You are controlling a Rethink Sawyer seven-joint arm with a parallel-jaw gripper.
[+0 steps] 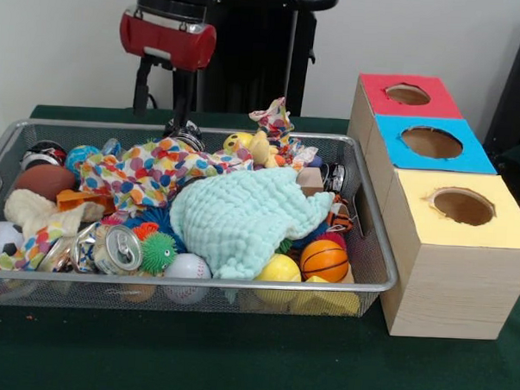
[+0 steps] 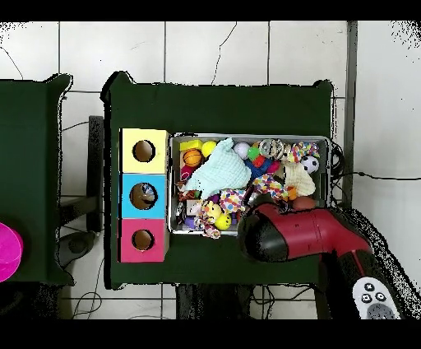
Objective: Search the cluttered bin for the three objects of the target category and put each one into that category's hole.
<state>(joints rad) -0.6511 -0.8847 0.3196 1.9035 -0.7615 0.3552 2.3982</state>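
The wire mesh bin is full of toys and cloths; it also shows in the overhead view. I see a clear plastic bottle in it; any others are hidden under the clutter. The arm comes down at the bin's far side, and my gripper sits low at the far rim, beside a polka-dot cloth. In the overhead view the red arm covers it. The blue-surround hole is the middle one of the wooden box, right of the bin; it also shows in the overhead view.
A mint cloth covers the bin's middle. A silver soda can, a green spiky ball, a baseball, a yellow ball and a small basketball lie along the front. Red and yellow holes flank the blue one.
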